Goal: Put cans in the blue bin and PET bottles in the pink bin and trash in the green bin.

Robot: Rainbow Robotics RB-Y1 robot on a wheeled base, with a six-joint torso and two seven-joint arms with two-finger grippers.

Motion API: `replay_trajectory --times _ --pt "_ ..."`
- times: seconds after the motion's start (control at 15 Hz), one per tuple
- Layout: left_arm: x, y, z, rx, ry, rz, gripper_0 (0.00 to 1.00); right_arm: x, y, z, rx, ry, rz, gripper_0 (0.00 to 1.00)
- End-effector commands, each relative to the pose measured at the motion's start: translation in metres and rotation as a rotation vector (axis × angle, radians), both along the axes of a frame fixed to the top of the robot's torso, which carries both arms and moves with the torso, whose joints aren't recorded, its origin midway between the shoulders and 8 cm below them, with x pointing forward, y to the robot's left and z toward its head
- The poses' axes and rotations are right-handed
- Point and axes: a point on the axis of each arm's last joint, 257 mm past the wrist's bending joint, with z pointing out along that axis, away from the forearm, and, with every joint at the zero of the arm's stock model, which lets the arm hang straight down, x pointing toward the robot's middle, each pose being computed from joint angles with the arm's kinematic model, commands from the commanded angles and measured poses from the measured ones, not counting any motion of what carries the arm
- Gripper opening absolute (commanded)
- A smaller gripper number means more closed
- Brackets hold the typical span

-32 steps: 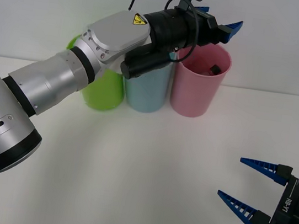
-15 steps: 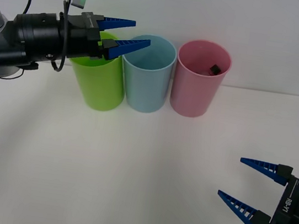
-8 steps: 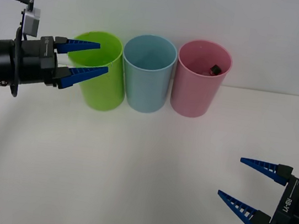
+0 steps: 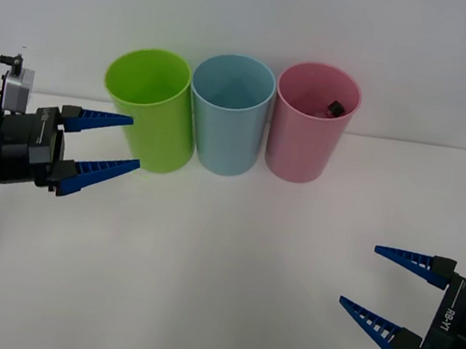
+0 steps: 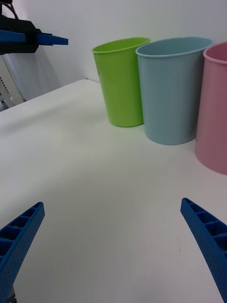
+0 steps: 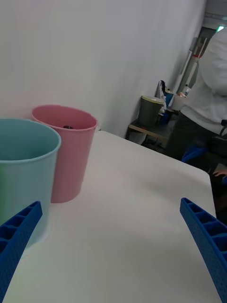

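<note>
White bench (image 4: 229, 261) against a pale wall (image 4: 409, 34). Green bin (image 4: 148, 110), blue bin (image 4: 230, 115), pink bin (image 4: 313, 123) in a row at the back, small dark object (image 4: 335, 108) inside pink. Left claw (image 4: 99, 142) spread beside green; right claw (image 4: 391, 288) spread, near front.

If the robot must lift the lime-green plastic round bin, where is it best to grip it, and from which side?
Probably at the rim of the lime-green plastic round bin, from above on its free left side, one finger inside the open mouth and one outside. The light blue plastic bin stands close on its other side. The open left gripper is nearest.
</note>
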Motion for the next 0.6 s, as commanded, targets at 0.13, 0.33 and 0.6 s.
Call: replay_trajectory --times 0.13,0.33,0.6 --pt "-0.014 0.024 -0.025 0.022 -0.012 0.041 1.0 0.0 0.0 0.0 0.0 0.0 0.0 1.0" --pt "-0.023 0.03 -0.041 -0.002 -0.019 0.078 1.0 0.0 0.0 0.0 0.0 0.0 0.0 1.0" --pt "-0.03 0.045 -0.058 0.052 -0.045 0.165 1.0 0.0 0.0 0.0 0.0 0.0 0.0 1.0"
